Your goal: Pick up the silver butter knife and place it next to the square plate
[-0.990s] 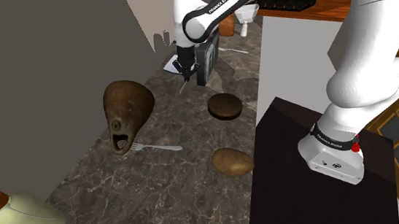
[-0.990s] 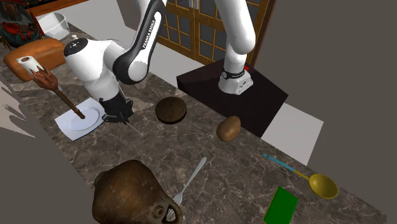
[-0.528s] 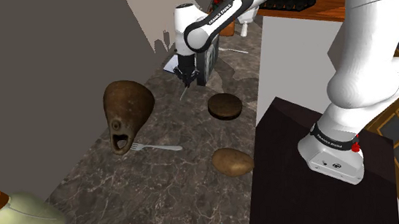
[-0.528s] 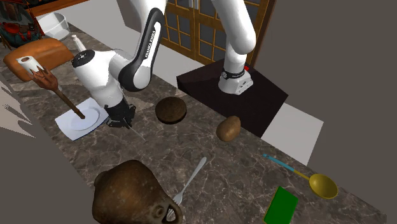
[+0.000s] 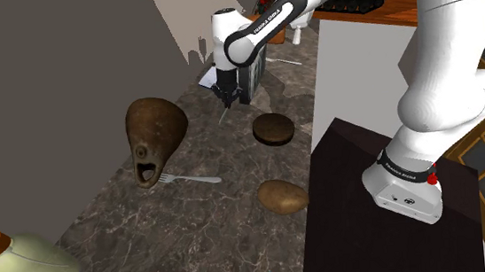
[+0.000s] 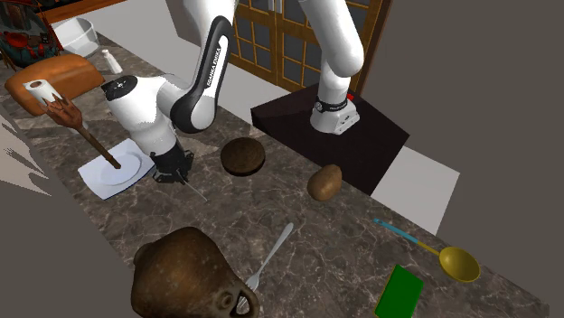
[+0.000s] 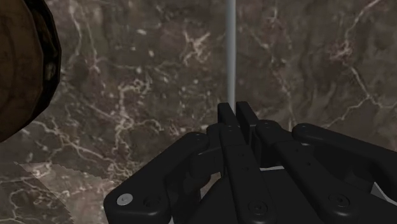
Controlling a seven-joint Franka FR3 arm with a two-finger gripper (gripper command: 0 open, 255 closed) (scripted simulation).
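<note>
Pincer [image 6: 174, 170] first: its fingers are clamped together on the very end of the silver butter knife [image 6: 194, 188], which hangs slanting down from them with its tip close to the dark marbled bench [image 6: 316, 230] (whether it touches, I cannot tell). Reading the second exterior view from its left, the square plate [image 6: 101, 183] lies white and flat just beside my pincer, and a brown wooden stick [image 6: 89, 137] with a hand-shaped head leans up out of it. I judge that to be my first hazard, since my arm [image 6: 208, 68] hangs directly over that side and a careless swing toward the plate could knock the stick over or shove the plate along. Next comes the knife itself: I hold so thin a strip by so little of its length that it could pivot or slip between my fingers, and if I lower it steeply the tip would jam on the stone and lever the handle out of my grasp. Letting go too high would let it bounce or skid, perhaps onto the plate rather than beside it. Further right sits a round dark-brown lump [image 6: 242, 155], near enough that the knife could slide against it if I release with any sideways motion. The brown potato-like lump [image 6: 324, 182] beyond lies well apart and should not trouble me.
</note>
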